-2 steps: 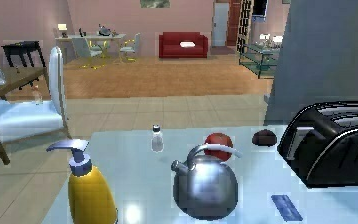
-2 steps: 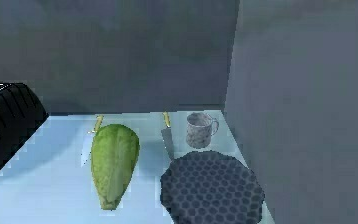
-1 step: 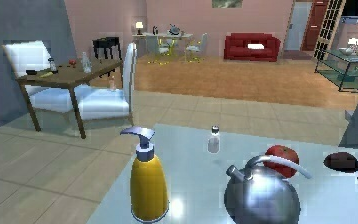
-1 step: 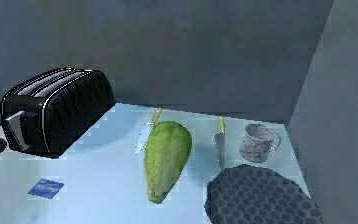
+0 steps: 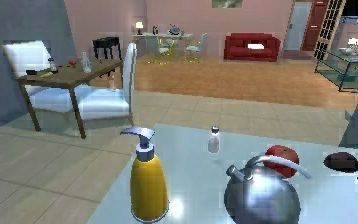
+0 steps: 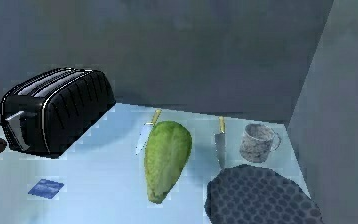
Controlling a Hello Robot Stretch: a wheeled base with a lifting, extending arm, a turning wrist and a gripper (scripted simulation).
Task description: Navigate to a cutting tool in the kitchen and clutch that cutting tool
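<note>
I cannot tell the tool's state, nor whether it is gripping anything. The task's thing, a yellow-handled knife with a grey blade point(image 6: 220, 143), is lying flat on the pale blue table point(image 6: 97, 165), with its handle pointing toward the grey wall. It is resting between a long green lettuce point(image 6: 167, 158) and a grey patterned mug point(image 6: 255, 143), just beside both. A dark round mesh-textured object point(image 6: 262, 197) is crowding the blade's near end. To my judgement, the grasp is calling for a descent onto the handle end, staying off the mug and lettuce, then a straight lift. A black toaster point(image 6: 57, 108) is standing well apart.
</note>
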